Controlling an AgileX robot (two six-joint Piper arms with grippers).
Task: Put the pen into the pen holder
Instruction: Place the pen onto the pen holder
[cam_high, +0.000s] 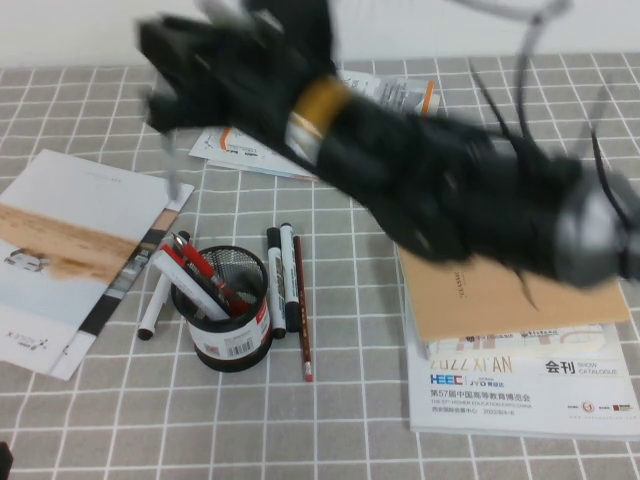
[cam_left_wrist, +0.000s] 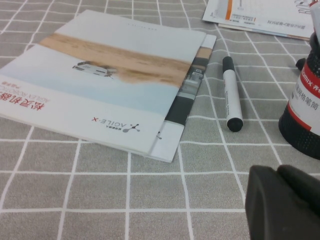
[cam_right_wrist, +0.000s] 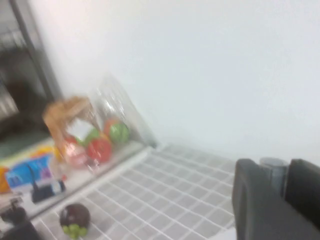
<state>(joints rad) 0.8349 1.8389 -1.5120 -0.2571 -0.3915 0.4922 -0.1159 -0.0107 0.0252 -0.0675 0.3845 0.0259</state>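
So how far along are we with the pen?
Pickup looks done: the right gripper holds the pen raised over the table. Left to do: carry it above the pen holder, lower, release. The left gripper sits parked well away from it.

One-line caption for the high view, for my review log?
Right pincer holds the pen high, up-left of the pen holder; left pincer sits past the bottom-left corner.

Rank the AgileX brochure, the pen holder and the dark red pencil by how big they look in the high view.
1. AgileX brochure, by far.
2. Pen holder.
3. Dark red pencil: long but very thin.

The right gripper, raised over the table, grips the pen. The left gripper sits well away from the holder.
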